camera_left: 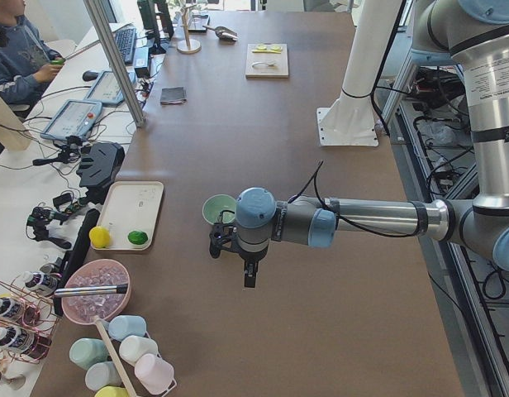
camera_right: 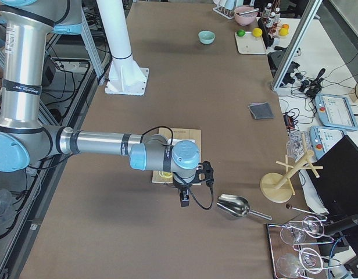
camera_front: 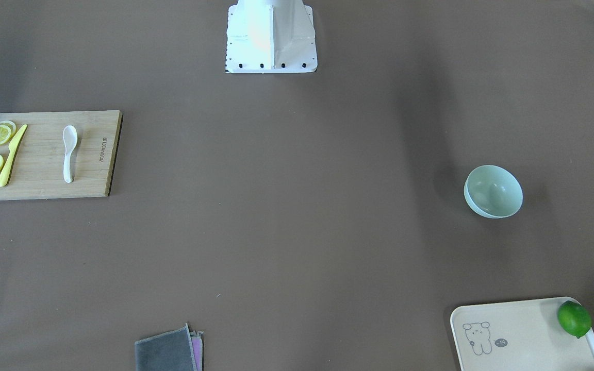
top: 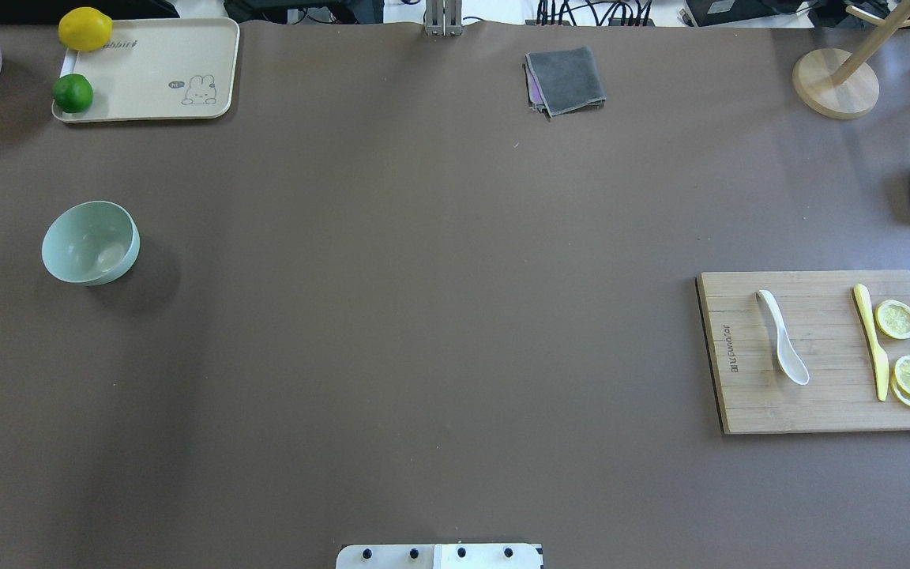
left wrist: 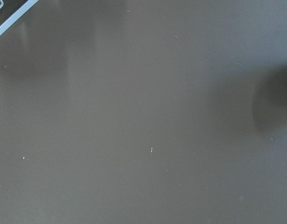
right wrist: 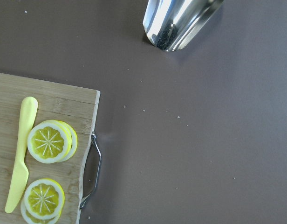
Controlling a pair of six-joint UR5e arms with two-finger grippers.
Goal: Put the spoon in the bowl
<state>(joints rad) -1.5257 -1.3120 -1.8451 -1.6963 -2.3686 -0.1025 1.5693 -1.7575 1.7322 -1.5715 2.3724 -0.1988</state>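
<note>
The spoon [top: 783, 348] lies on the cutting board [top: 826, 403] at the overhead view's right, well apart from the empty mint bowl [top: 90, 242] at left. Glossy and low, it could slip from a pinch on that long carry, or tip the bowl. How wide the left gripper [camera_left: 249, 279] or right gripper [camera_right: 185, 200] stands I cannot tell; the upper-left tray [top: 139, 71] holds a lemon [top: 85, 28] and lime [top: 73, 93].

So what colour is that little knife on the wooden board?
Pale yellow; the knife shows best in the right wrist-mounted view.
</note>
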